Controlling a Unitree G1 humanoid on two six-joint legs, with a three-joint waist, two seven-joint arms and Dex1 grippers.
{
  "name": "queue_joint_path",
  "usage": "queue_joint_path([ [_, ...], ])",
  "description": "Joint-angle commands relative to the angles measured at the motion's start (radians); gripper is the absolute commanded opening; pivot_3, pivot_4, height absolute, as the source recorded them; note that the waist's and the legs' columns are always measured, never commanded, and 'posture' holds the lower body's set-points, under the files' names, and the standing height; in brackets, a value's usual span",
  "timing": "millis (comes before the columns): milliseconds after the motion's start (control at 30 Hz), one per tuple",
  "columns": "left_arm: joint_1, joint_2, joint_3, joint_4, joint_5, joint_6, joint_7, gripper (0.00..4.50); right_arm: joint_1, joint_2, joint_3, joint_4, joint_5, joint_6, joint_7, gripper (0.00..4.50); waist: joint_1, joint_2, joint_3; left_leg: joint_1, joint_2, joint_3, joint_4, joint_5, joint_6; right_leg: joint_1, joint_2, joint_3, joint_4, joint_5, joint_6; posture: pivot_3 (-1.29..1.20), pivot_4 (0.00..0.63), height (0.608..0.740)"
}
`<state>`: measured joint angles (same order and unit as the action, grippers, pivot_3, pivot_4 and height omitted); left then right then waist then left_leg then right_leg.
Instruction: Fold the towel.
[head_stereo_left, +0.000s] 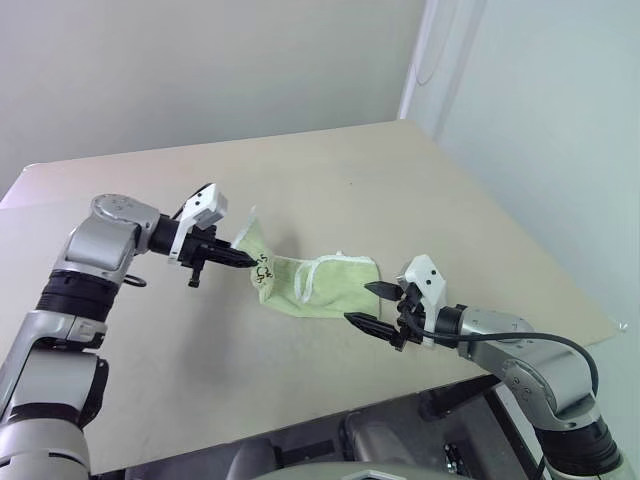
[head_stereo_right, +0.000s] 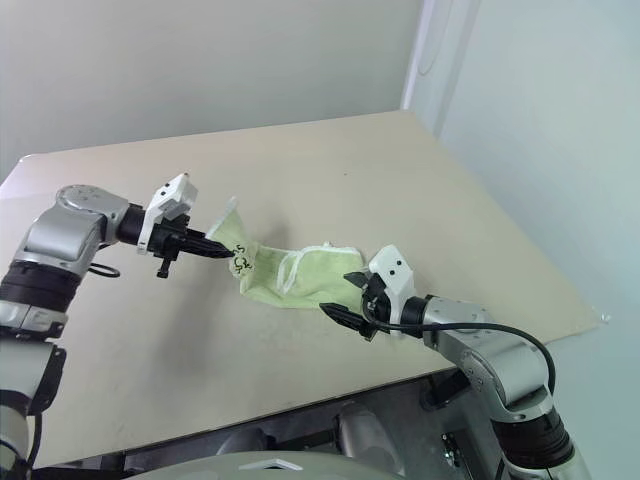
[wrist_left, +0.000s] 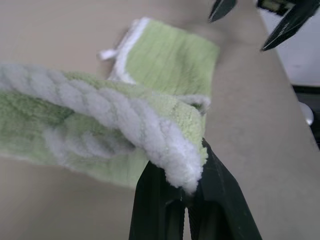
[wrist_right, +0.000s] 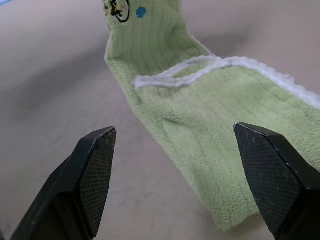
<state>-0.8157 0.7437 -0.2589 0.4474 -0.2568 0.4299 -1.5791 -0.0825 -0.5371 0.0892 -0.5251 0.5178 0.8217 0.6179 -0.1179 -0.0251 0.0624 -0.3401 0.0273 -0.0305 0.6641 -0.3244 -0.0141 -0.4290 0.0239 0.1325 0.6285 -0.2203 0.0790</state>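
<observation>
I have the left pincer (head_stereo_left: 240, 259) pressed together on one end of the towel (head_stereo_left: 320, 285), pinching the white-edged hem and holding that end up off the tabletop (head_stereo_left: 420, 190). The rest of the towel lies mostly flat on the tabletop near the middle of the head view, trailing away toward four o'clock from the raised end. My right pincer (head_stereo_left: 366, 304) hangs spread wide just at the towel's far end, at about four o'clock from the left one, with nothing between its fingers (wrist_right: 95, 172).

What worries me most is the left grip: in the left wrist view only a thin roll of hem sits between the fingertips, so a quick swing could pull the cloth free and drop it in a heap. The towel is already folded along its length, and carrying this end over as it is would probably lay a crooked, lumpy fold. If I close the right pincer from here, I judge it could catch just the top layer, or drag the loose end across the tabletop.
</observation>
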Motion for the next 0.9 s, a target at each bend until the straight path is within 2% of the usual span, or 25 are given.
queue_joint_path([
  [33, -0.086, -0.063, -0.046, 0.058, 0.019, -0.056, -0.034, 0.03, 0.010, 0.004, -0.039, -0.040, 0.010, -0.011, -0.025, 3.95, 0.001, 0.000, 0.000, 0.000, 0.000, 0.000, 0.000, 0.000, 0.000, 0.000, 0.000, 0.000, 0.000, 0.000, 0.000, 0.00, 0.000, 0.740],
  [300, -0.173, -0.210, -0.235, 0.138, -0.013, -0.150, -0.035, 0.03, 0.101, 0.002, -0.107, -0.103, 0.030, 0.009, -0.090, 3.95, 0.014, -0.001, 0.000, 0.000, 0.000, 0.000, 0.000, 0.000, 0.000, 0.000, 0.000, 0.001, 0.000, 0.000, 0.001, 0.00, 0.000, 0.740],
  [433, -0.217, -0.300, -0.255, 0.267, 0.036, -0.204, -0.035, 0.03, 0.138, 0.003, -0.134, -0.134, 0.043, 0.019, -0.117, 3.95, 0.019, -0.001, 0.000, 0.001, -0.001, 0.000, 0.002, 0.000, 0.000, 0.001, 0.000, 0.001, 0.000, 0.000, 0.001, 0.00, 0.000, 0.740],
  [567, -0.235, -0.325, -0.262, 0.321, 0.041, -0.240, -0.035, 0.03, 0.153, 0.001, -0.140, -0.147, 0.052, 0.023, -0.130, 3.95, 0.016, -0.001, 0.001, 0.000, -0.001, 0.000, 0.001, 0.000, 0.000, 0.001, 0.001, 0.002, 0.001, 0.000, 0.001, 0.00, 0.000, 0.740],
  [600, -0.244, -0.361, -0.257, 0.354, 0.052, -0.243, -0.035, 0.03, 0.172, 0.004, -0.144, -0.162, 0.054, 0.025, -0.142, 3.95, 0.019, -0.001, 0.000, 0.000, 0.000, 0.000, 0.001, 0.000, 0.000, 0.001, 0.001, 0.002, 0.001, 0.000, 0.001, 0.00, 0.000, 0.740],
  [700, -0.267, -0.444, -0.228, 0.434, 0.088, -0.237, -0.029, 0.74, 0.205, 0.015, -0.149, -0.191, 0.059, 0.030, -0.172, 3.95, 0.028, -0.001, 0.000, 0.000, -0.001, -0.001, 0.001, 0.000, 0.000, 0.002, 0.001, 0.002, 0.000, -0.001, 0.001, 0.00, 0.000, 0.740],
  [900, -0.283, -0.491, -0.200, 0.463, 0.069, -0.217, -0.035, 2.77, 0.215, 0.016, -0.134, -0.189, 0.048, 0.034, -0.203, 3.95, 0.017, -0.002, 0.001, -0.001, -0.002, -0.001, 0.001, 0.000, 0.001, 0.002, 0.001, 0.004, 0.000, -0.001, 0.002, 0.00, 0.000, 0.740],
])
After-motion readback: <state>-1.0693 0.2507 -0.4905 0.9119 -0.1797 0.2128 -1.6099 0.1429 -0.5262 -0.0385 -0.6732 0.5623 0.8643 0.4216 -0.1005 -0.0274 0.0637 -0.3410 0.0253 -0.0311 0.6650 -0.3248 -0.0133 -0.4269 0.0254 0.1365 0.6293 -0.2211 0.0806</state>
